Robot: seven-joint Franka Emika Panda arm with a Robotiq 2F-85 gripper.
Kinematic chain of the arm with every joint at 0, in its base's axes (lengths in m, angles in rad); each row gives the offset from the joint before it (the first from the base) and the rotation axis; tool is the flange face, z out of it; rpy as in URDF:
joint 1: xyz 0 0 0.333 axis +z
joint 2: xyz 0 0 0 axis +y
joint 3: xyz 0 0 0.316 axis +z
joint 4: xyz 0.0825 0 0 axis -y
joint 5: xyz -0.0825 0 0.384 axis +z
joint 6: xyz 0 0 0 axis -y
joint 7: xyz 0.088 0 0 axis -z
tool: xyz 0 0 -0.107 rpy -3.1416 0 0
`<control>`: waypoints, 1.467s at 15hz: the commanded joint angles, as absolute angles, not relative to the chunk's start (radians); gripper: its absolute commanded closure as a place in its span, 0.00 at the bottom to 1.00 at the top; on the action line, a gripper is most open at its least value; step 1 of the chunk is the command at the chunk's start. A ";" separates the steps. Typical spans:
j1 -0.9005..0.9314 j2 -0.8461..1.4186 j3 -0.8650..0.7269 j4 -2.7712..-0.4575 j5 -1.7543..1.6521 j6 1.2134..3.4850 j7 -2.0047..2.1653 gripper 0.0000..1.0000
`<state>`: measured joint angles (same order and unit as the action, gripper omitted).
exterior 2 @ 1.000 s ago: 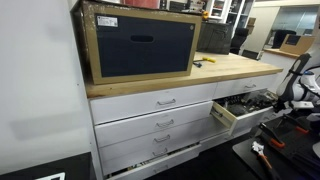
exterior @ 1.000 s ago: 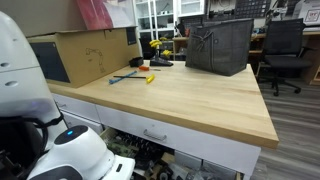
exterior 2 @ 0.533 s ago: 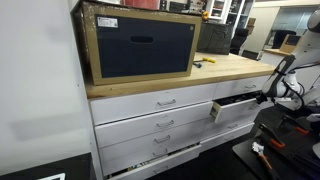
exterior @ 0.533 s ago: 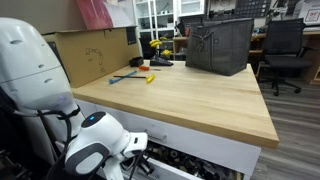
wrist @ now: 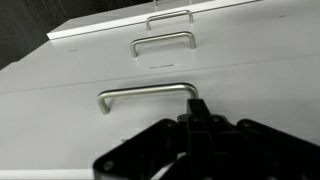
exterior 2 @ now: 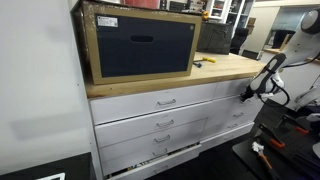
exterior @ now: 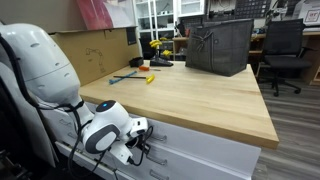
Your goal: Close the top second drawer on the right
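Note:
The white drawer fronts on the right side of the workbench (exterior 2: 232,108) sit flush in an exterior view, with no gap showing. My gripper (exterior 2: 248,94) presses against them there. It also shows low at the bench's front (exterior: 140,152), partly hidden by the arm. In the wrist view the black gripper (wrist: 197,106) is shut, its fingertips together against a white drawer front (wrist: 250,90), just below the right end of that drawer's metal handle (wrist: 148,92). Two more handles (wrist: 163,40) lie beyond it.
A wooden benchtop (exterior: 190,95) carries a dark grey fabric bag (exterior: 220,45), a cardboard box (exterior: 85,55) and small hand tools (exterior: 140,75). A large black-fronted box (exterior 2: 140,45) stands on the bench. An office chair (exterior: 285,50) stands behind. The lowest drawer of the other column (exterior 2: 150,152) looks slightly ajar.
The open drawer with tools showing inside has slid in and now sits flush. My arm has moved in toward the bench front with it.

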<state>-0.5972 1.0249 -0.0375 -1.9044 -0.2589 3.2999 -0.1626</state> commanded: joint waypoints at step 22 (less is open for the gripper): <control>-0.326 -0.150 -0.152 -2.550 -0.298 2.393 -0.534 1.00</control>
<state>-0.3947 -0.0126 -0.1187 -2.5000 -0.2736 2.4712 -0.6192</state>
